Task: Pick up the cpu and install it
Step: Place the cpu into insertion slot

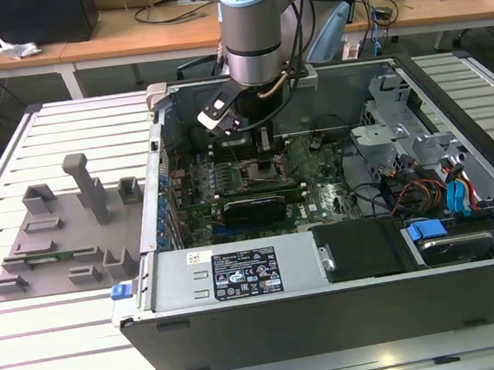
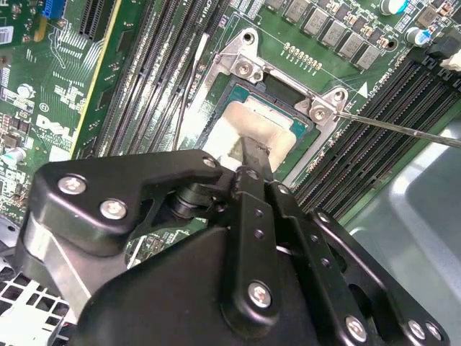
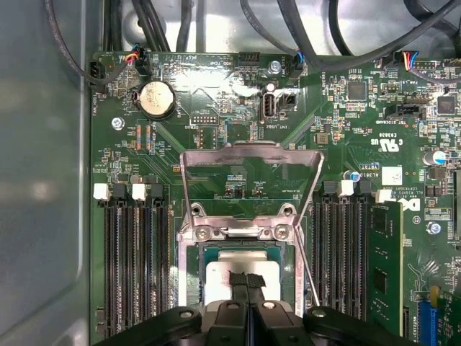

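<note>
The cpu (image 3: 218, 282) lies flat, edges square with socket (image 3: 193, 268).

So the whole setup sits on a pale slatted metal table (image 1: 57, 124). Directly on it: the open computer case (image 1: 330, 317) towards the exterior view's right, and just beside that a flat grey fixture plate (image 1: 56, 247) (moulded holders sticking up from it) on the left.

cpu (image 3: 220, 281): matt silvery metal; socket frame (image 3: 248, 153): glossy bare metal.
</note>
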### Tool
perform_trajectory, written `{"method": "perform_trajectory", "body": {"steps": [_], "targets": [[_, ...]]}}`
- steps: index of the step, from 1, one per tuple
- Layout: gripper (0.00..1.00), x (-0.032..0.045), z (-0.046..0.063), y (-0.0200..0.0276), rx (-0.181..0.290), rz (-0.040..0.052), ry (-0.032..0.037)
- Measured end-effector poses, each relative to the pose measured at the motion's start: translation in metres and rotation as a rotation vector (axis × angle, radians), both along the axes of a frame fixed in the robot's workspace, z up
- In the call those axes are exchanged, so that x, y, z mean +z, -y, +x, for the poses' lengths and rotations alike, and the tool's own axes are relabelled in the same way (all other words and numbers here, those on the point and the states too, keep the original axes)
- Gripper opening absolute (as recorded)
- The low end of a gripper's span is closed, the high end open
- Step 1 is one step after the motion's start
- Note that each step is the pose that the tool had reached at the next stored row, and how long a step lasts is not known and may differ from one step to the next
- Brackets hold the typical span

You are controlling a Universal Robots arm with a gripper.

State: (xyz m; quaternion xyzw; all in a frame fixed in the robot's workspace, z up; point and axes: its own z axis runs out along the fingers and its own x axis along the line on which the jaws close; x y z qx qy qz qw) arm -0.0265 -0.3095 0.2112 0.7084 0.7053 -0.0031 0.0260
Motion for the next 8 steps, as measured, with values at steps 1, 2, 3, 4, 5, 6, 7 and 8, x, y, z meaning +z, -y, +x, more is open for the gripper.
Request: {"method": "perform_trajectory", "body": {"steps": [1, 2, 3, 4, 5, 6, 7, 8], "targets": [[0.11, 0.0, 0.0, 0.0, 0.0, 0.0, 0.0], [0.11, 0.0, -0.0006, 0.0, 0.0, 0.0, 0.0002], [0.11, -0.0003, -0.0018, 0.0, 0.0, -0.0002, 0.0003], [0.11, -0.0008, -0.0028, 0.0, 0.0, -0.0001, 0.0007], [0.11, -0.0016, -0.0032, 0.0, 0.0, -0.0001, 0.0009], [0.11, -0.0024, -0.0032, 0.0, 0.0, 0.0, 0.0011], [0.11, -0.0034, -0.0032, 0.0, 0.0, 0.0, 0.001], [0.11, -0.004, -0.0032, 0.0, 0.0, 0.0002, 0.0012]]}}
